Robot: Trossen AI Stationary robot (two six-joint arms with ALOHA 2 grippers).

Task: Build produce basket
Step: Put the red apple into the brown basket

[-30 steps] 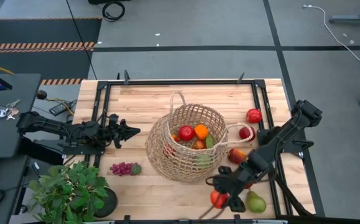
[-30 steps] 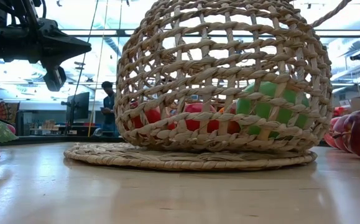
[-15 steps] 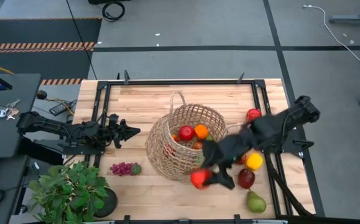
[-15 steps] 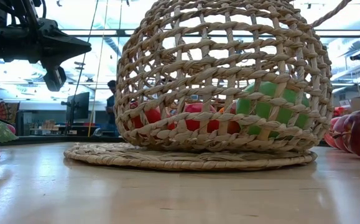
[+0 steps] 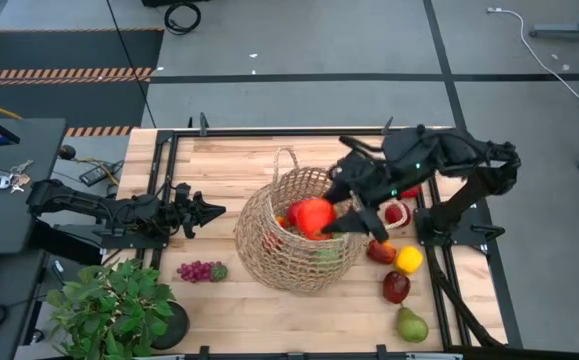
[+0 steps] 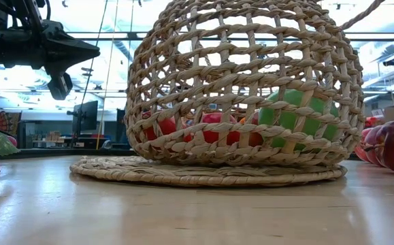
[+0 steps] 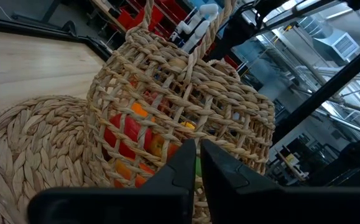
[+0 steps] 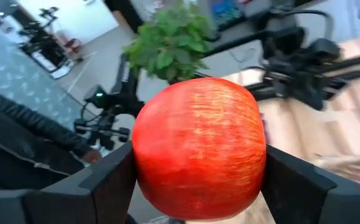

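The round tan straw basket [image 5: 302, 235] stands mid-table on its base, holding a red apple, an orange and a green apple [image 6: 293, 117]. My right gripper [image 5: 327, 218] is over the basket's open top, part open around a red apple [image 5: 312, 215] it holds, which also shows in the right wrist view [image 8: 198, 148]. My left gripper [image 5: 209, 210] waits level at the basket's left, shut and empty; it also shows in the left wrist view [image 7: 198, 163]. Purple grapes [image 5: 199, 271] lie near the plant. More fruit lies to the basket's right. My right gripper pinches the red apple between its two fingers, one finger [image 8: 114, 177] on each of two opposite sides [image 8: 143, 155]. The arm comes from the table's right side. The apple is lifted clear above the basket's opening.
A potted green plant [image 5: 114, 308] stands at the near left corner. A yellow pepper [image 5: 408, 259], a dark red fruit [image 5: 396, 287], a pear [image 5: 411, 325] and red apples [image 5: 397, 213] lie right of the basket. A black frame rail [image 5: 424, 230] runs along the table's right side.
My right gripper has carried the red apple from the near right of the table, up and toward the far left, to above the basket's opening. The apple is lifted clear of the table. The fruit that the arm covered now shows.
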